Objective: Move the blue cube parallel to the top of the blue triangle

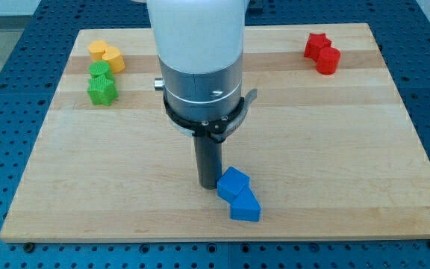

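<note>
We see our tip [207, 184] down on the wooden worktop [334, 149], right next to the blue cube [233, 183] on the view's left side of it. It looks like it touches the cube. Our tool is only a dark rod, with no parts to come apart or together. The blue cube sits near the view's bottom, touching the blue triangle [245, 205] just below it. Yellow blocks [107, 54] and green blocks [101, 84] sit at the top left. Red blocks [322, 52] sit at the top right.
</note>
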Motion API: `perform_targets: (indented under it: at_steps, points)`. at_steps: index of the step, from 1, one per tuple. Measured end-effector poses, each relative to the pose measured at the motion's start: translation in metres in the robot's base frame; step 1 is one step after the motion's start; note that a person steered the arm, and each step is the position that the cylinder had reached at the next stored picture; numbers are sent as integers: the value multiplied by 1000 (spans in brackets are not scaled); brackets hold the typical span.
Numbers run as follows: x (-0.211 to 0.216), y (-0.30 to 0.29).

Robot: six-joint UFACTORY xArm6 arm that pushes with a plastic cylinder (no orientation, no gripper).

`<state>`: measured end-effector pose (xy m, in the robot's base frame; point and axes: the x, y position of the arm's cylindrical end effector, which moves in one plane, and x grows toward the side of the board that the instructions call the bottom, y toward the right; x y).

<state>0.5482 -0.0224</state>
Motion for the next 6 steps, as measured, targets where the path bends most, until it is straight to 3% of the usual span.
perform_targets:
  at_steps: [1, 2, 3, 6]
  points:
    - [16, -13]
    - [71, -14]
    - [70, -4]
    - [-3, 27]
